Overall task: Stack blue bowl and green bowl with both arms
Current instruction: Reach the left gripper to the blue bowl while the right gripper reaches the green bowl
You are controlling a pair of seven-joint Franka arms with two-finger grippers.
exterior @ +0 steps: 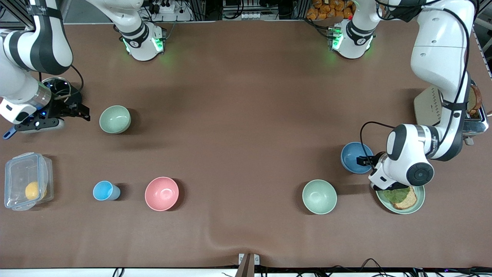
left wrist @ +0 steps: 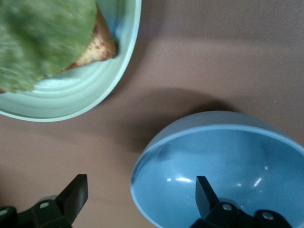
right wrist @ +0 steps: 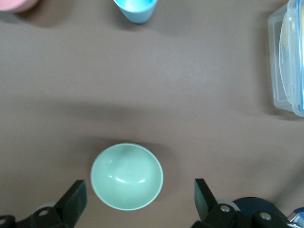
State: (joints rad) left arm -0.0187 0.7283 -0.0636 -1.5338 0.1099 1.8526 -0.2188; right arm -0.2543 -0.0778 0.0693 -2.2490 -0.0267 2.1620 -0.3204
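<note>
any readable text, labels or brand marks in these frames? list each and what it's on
Left arm, on the dark band by its wrist: small lettering, too small to read.
Blue bowl, both green bowls, pink bowl, light-blue cup, clear lidded box, green plate: no text or marks.
Both wrist views: no text.
Nothing legible anywhere.

Green plate [exterior: 419, 200] just beside blue bowl [exterior: 351, 156]

Green bowl [right wrist: 127, 176] between open right gripper [right wrist: 137, 199] fingers, upright on table [right wrist: 190, 95]
</note>
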